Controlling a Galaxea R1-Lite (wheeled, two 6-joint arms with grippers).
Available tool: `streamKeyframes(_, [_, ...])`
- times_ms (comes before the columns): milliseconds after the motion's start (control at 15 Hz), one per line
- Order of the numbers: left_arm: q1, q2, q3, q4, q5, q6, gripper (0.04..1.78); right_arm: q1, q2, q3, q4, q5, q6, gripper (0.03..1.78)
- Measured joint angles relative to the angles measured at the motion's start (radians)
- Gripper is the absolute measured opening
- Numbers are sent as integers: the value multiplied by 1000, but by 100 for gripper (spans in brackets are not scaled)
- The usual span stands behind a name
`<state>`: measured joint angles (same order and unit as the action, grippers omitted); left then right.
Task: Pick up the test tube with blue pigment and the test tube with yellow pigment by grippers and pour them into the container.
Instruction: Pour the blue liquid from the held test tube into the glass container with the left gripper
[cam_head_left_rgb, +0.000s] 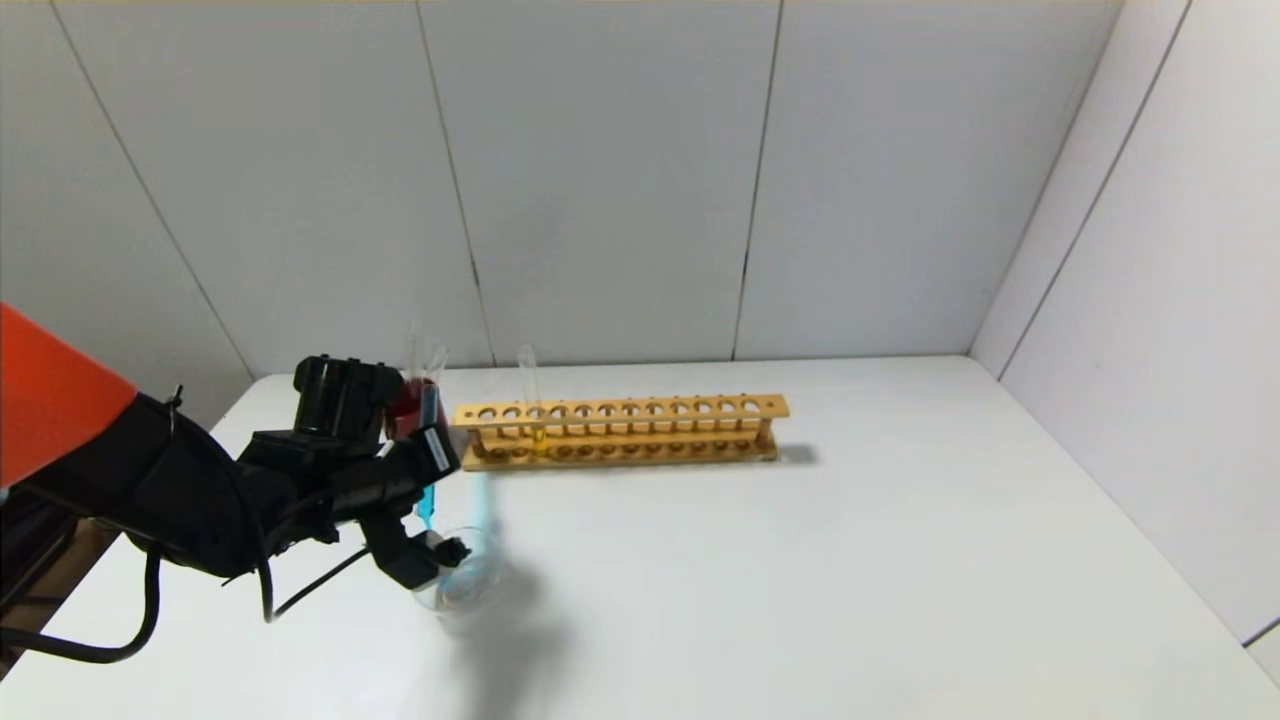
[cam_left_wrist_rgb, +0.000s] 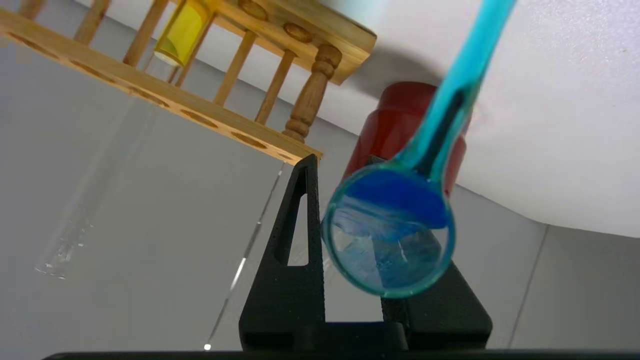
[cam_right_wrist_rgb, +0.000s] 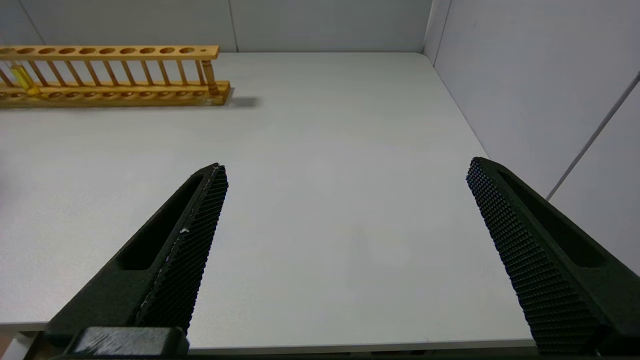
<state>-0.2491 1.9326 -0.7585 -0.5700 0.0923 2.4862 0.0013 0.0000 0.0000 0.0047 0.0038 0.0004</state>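
Left claw (cam_head_left_rgb: 432, 520) clamped on the test tube with blue pigment (cam_head_left_rgb: 429, 500), tilted over the container (cam_head_left_rgb: 468, 578).
Red cup (cam_head_left_rgb: 408, 400) and wooden rack (cam_head_left_rgb: 620, 430) holding the test tube with yellow pigment (cam_head_left_rgb: 534, 410) stand just beyond this claw; right claw (cam_right_wrist_rgb: 345, 240) gapes wide, holding nothing, above bare counter (cam_head_left_rgb: 800, 560).

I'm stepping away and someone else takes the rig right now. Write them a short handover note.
Left gripper: shut on the test tube with blue pigment, tipped mouth-down over the container at the near left of the table; blue liquid has reached the tube's mouth.
Right gripper: open, holding nothing, over the bare right side of the table.
Test tube with yellow pigment: upright in the wooden rack, near its left end. Red cup stands behind the left gripper, left of the rack.
Done: blue tube picked up, pour under way.
Left: finish the blue pour, then fetch and pour the yellow tube.
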Motion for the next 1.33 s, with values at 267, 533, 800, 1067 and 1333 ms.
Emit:
streamKeyframes(267, [-11,-5,1,-5,13,9,34,0,0,0,0,0,0,175])
streamKeyframes(533, [-20,-9,-1,-5,18,13,34,0,0,0,0,0,0,175])
streamKeyframes(800, [-37,-16,-5,-5,36,35,34,0,0,0,0,0,0,175])
streamKeyframes(1067, [-50,-21,-8,-5,45,50,34,0,0,0,0,0,0,175])
streamKeyframes(1333, [-72,-32,-8,-5,84,57,34,0,0,0,0,0,0,175])
